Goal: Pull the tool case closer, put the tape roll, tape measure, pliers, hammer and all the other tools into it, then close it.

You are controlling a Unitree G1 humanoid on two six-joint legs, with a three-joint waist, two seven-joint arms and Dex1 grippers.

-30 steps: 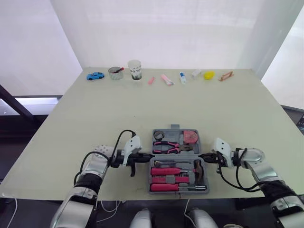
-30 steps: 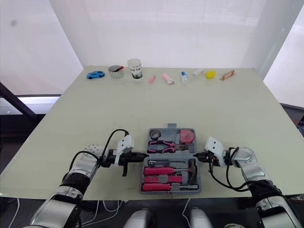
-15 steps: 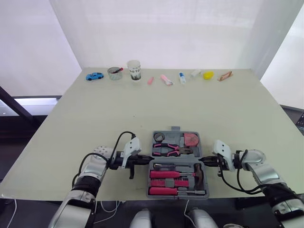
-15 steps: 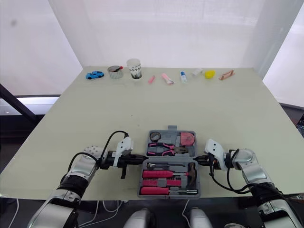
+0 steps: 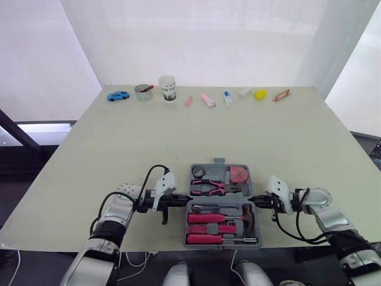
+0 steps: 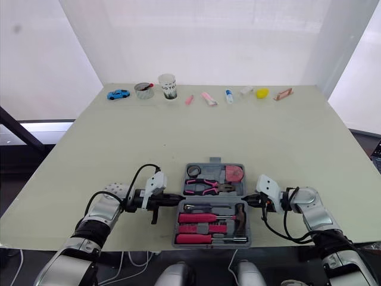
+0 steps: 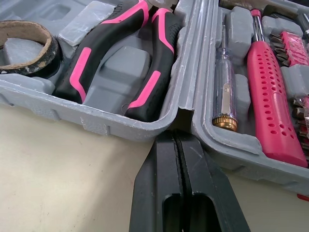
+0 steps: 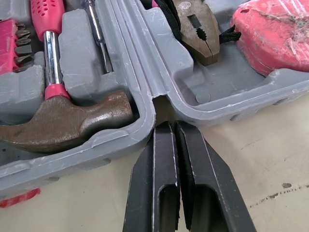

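Grey tool case [image 7: 120, 128]; pink-and-black pliers [image 7: 157, 63]; pink, hole-dotted hammer handle [image 7: 270, 96]; dark brown hammer head [image 8: 63, 121].

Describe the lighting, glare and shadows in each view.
Eye views: the white backdrop glows; the table evenly lit, no hard shadows. Left wrist view: sheen on the pliers handles. Right wrist view: highlights on the hammer head and tape measure.

Silver arms [image 5: 116, 213], black cables [image 5: 149, 173], black end effectors [image 7: 176, 133] [image 8: 174, 124]
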